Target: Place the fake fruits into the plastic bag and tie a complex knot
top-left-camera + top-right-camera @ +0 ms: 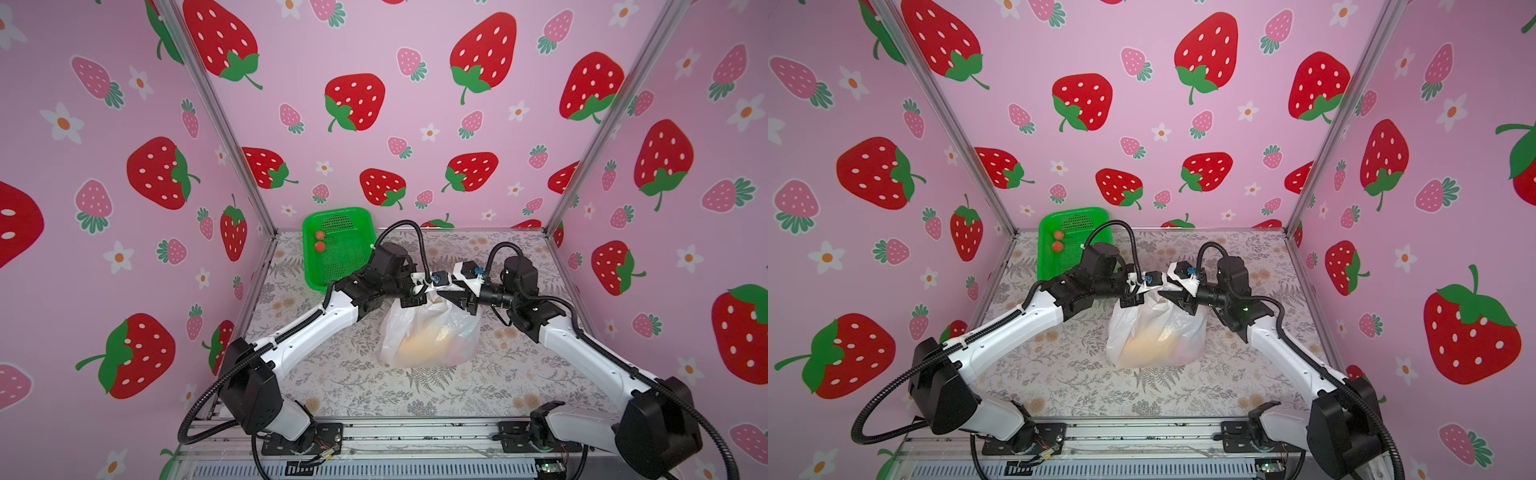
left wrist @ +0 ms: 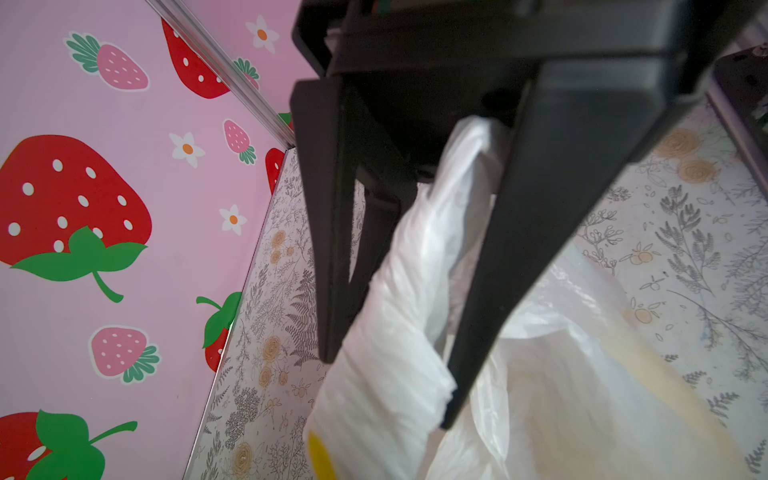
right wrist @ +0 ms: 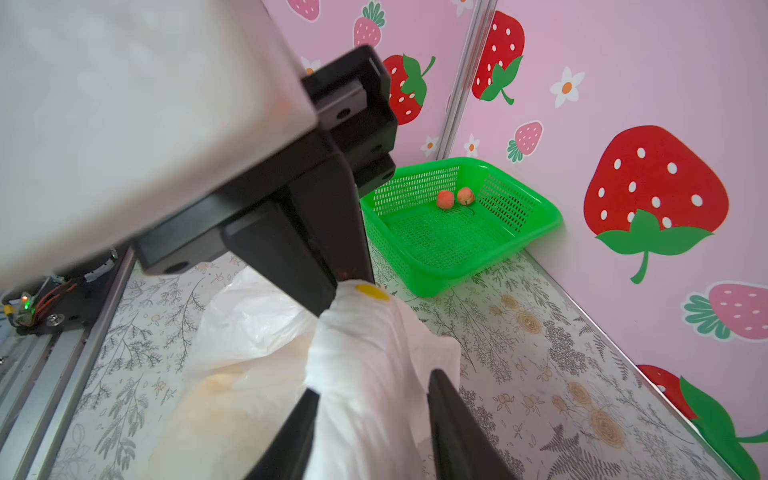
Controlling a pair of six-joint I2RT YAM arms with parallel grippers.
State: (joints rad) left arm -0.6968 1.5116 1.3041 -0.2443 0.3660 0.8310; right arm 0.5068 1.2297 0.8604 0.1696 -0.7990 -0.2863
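The plastic bag (image 1: 432, 336) (image 1: 1158, 336) stands upright mid-table, with yellowish fake fruits (image 1: 419, 347) dimly visible through it. My left gripper (image 1: 415, 298) (image 2: 390, 388) is shut on the bag's twisted white handle (image 2: 407, 291) (image 3: 357, 345) and holds it up above the bag. My right gripper (image 1: 453, 297) (image 3: 374, 384) straddles the same handle. Its jaws are open: one finger touches the bunch and the other stands off a little. Two small red round fruits (image 1: 320, 241) (image 3: 455, 197) lie in the green basket.
The green perforated basket (image 1: 332, 212) (image 1: 1071, 212) (image 3: 540, 210) sits in the back left corner against the walls. Pink strawberry-print walls enclose the table on three sides. Both arms meet over the bag at the centre.
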